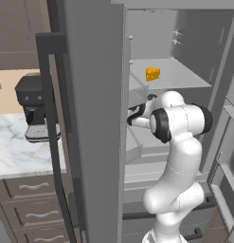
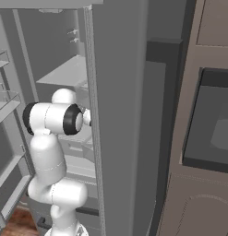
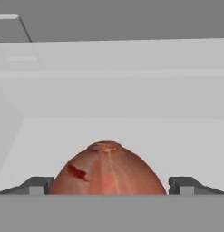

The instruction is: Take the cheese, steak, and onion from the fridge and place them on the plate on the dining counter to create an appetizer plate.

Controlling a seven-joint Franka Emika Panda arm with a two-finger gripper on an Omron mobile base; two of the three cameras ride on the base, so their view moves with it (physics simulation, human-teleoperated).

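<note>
Fingers (image 3: 38, 185) spread wide, unclenched, one at each side of onion (image 3: 107, 168), which sits between them at 6 o'clock on pale fridge shelf (image 3: 131, 131). Contact unclear. Cheese (image 1: 153, 74) on upper shelf, 12 o'clock from arm.

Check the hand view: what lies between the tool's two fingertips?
The onion sits between the tool's open fingertips, in the hand view.

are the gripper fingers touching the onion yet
Cannot tell. In the hand view the open gripper straddles the onion, a fingertip at each side, but the picture's bottom edge hides where they would meet it.
</note>
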